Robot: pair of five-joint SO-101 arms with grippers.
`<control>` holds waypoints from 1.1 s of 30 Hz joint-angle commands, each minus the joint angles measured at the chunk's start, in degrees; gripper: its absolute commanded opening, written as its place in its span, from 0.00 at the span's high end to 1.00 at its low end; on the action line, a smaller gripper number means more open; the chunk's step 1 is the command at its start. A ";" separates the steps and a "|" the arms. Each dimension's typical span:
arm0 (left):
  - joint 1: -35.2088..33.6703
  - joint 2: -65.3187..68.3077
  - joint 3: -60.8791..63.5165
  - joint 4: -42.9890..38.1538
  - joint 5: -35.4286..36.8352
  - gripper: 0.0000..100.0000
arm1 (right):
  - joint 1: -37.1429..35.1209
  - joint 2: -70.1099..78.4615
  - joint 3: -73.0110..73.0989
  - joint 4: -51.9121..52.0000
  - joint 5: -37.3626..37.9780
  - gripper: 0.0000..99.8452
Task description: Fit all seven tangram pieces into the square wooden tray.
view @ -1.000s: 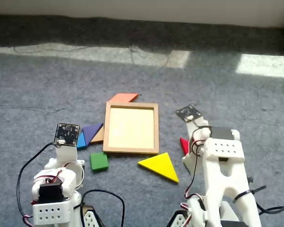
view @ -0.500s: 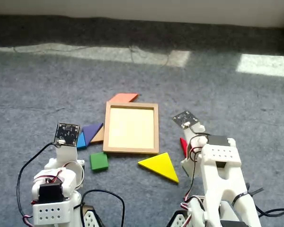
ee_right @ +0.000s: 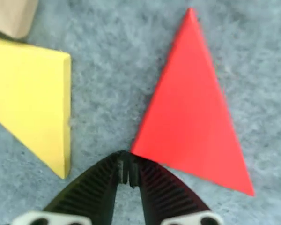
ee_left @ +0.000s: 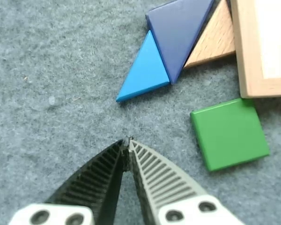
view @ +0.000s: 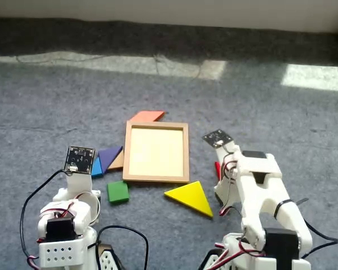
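Nothing legible: no letters, numbers, labels or signs can be made out on the square wooden tray (view: pixel 156 179) or anywhere else.

Surface: grey, short-pile carpet (view: pixel 56 112) covers the whole ground.
Wall: a pale strip (view: pixel 158 10) runs along the far edge.
Shadow: a dark band (view: pixel 158 36) lies below the wall.
Light: a long sunlit streak (view: pixel 118 63) and a brighter patch (view: pixel 311 77) fall on the far carpet.
Cable: a thin wire (view: pixel 156 63) crosses the streak.

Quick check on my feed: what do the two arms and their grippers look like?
The left arm and right arm are white plastic with black servos and black, red and white cables. Left gripper: one black ribbed finger, one pale. Right gripper: black ribbed fingers.
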 commanded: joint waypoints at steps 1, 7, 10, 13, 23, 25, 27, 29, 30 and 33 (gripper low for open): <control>-0.75 -1.98 1.10 0.26 0.18 0.99 | 0.57 5.05 -8.22 -4.26 -1.85 0.99; -0.75 -1.98 1.10 0.26 0.18 0.99 | 0.48 8.84 -20.00 -4.26 -8.09 0.99; -0.75 -1.98 1.10 0.26 0.18 0.99 | 0.48 10.77 -24.84 -4.09 -10.20 0.99; -0.75 -1.98 1.10 0.26 0.18 0.99 | 0.48 10.77 -27.56 -3.82 -11.16 0.99; -0.75 -1.98 1.10 0.26 0.18 0.99 | -1.80 -0.40 -23.60 -0.13 -11.16 0.99; -0.75 -1.98 1.10 0.26 0.18 0.99 | -1.80 -2.07 -23.08 -0.13 -11.16 0.99; -0.75 -1.98 1.10 0.26 0.18 0.99 | -1.54 -3.03 -23.08 0.04 -11.25 0.99; -0.75 -1.98 1.10 0.26 0.18 0.99 | -1.36 -3.12 -23.16 0.13 -11.34 0.99; -0.75 -1.98 1.10 0.26 0.18 0.99 | -1.36 -2.86 -23.25 0.13 -11.52 0.98; -0.75 -1.98 1.10 0.26 0.18 0.99 | -0.84 -1.01 -23.25 0.13 -18.20 0.87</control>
